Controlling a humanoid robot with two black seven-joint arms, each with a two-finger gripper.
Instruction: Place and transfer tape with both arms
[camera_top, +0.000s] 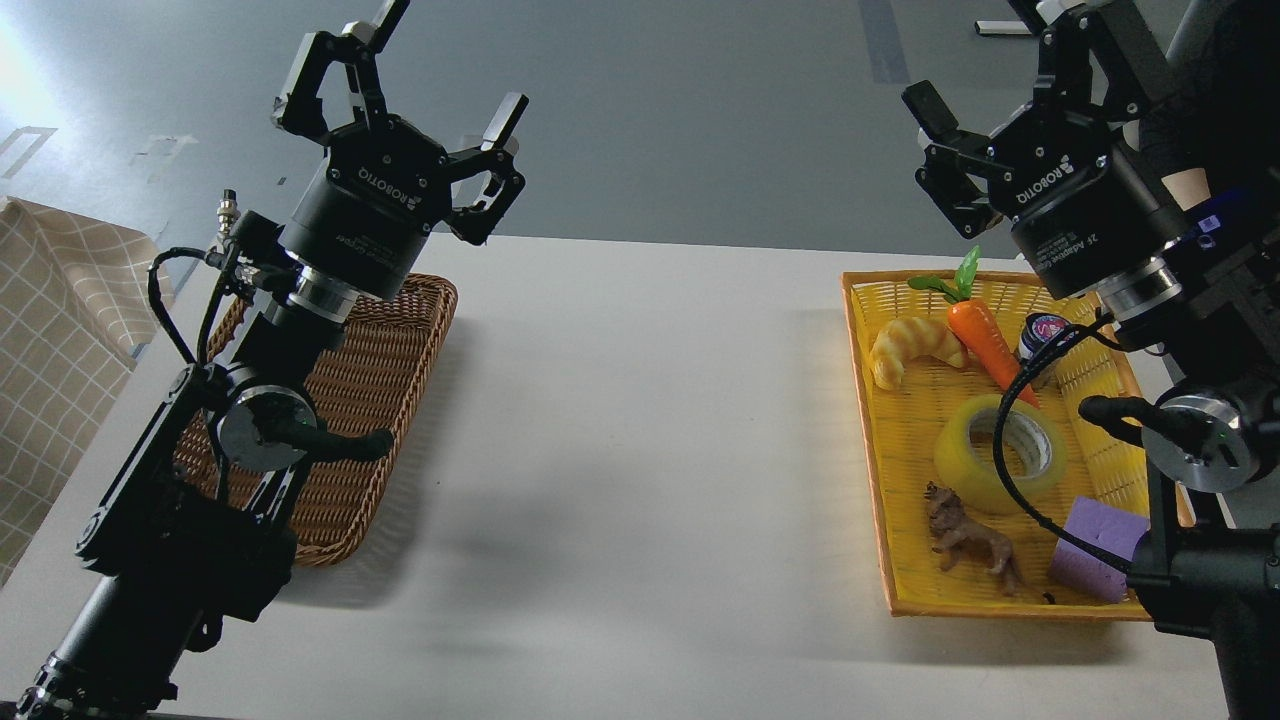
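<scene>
The tape (975, 460), a yellow translucent roll with a whitish core, lies in the yellow basket (865, 400) at the right of the table. My right gripper (990, 55) is open and empty, raised high above the basket's far end, well clear of the tape. My left gripper (445, 60) is open and empty, raised above the far end of the brown wicker basket (400, 340) at the left. A black cable of my right arm crosses in front of the tape.
The yellow basket also holds a croissant (910, 345), a carrot (985, 335), a small jar (1040, 335), a brown toy animal (970, 540) and a purple foam cube (1090, 550). A checked cloth (60, 330) lies at the far left. White tabletop (640, 450) separates the baskets.
</scene>
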